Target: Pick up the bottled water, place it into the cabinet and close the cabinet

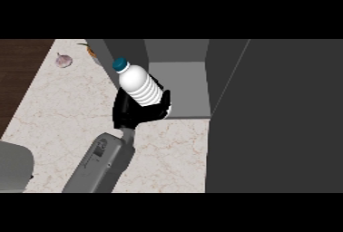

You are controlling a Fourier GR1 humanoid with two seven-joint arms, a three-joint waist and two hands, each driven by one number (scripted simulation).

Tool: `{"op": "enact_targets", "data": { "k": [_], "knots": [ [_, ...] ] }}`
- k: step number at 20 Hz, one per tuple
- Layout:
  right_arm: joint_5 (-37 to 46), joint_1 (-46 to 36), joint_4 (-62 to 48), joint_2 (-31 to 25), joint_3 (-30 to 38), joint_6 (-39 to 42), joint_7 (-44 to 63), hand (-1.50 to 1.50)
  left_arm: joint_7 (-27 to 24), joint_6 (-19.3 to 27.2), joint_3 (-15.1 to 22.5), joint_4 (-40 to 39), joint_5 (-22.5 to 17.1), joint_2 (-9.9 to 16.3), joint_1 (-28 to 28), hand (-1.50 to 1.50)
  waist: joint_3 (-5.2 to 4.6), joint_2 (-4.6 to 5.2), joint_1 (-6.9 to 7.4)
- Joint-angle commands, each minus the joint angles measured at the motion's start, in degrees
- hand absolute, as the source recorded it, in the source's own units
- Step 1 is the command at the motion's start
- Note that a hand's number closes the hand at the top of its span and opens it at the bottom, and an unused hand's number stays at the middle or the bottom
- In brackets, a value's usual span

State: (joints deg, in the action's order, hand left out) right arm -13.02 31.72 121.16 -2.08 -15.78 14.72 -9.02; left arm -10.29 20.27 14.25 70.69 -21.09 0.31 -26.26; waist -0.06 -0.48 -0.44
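At the open cabinet (181, 86) mouth, the left hand (137, 111) curls its fingers round the bottled water (140, 84), whose long axis tilts, teal cap up-left; it seems not yet inside.

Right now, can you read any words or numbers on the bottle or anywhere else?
None: there are no words or numbers to read.
The water bottle in the hand is plain white with a blue cap and no label.
The forearm has a small dark mark, too blurred to read.
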Motion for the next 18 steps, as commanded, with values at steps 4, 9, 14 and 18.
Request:
{"op": "enact_targets", "data": {
  "k": [4,9,14,18],
  "knots": [
    [-1.1,-0.3,-0.6,-0.5,1.1,0.6,-1.1,-1.50,4.2,7.9,1.5,-8.3,4.3,-0.3,-15.4,1.50,0.10,0.69,-1.85],
    [-0.4,-2.6,-4.2,-0.2,1.0,1.0,-1.9,-1.50,5.0,12.1,0.8,-11.8,7.0,-0.1,-18.8,1.50,0.13,1.00,-2.25],
    [-1.5,0.0,-2.4,-0.2,-0.2,0.9,-1.1,-1.50,3.7,14.1,-1.3,-23.0,8.1,-0.3,-24.9,1.50,0.08,1.10,-2.71],
    [-2.5,-1.1,-2.0,-2.4,1.7,2.4,-0.6,-1.50,-2.5,9.0,-6.1,-35.8,8.0,2.1,-29.7,1.50,0.06,1.58,-3.15]
  ]
}}
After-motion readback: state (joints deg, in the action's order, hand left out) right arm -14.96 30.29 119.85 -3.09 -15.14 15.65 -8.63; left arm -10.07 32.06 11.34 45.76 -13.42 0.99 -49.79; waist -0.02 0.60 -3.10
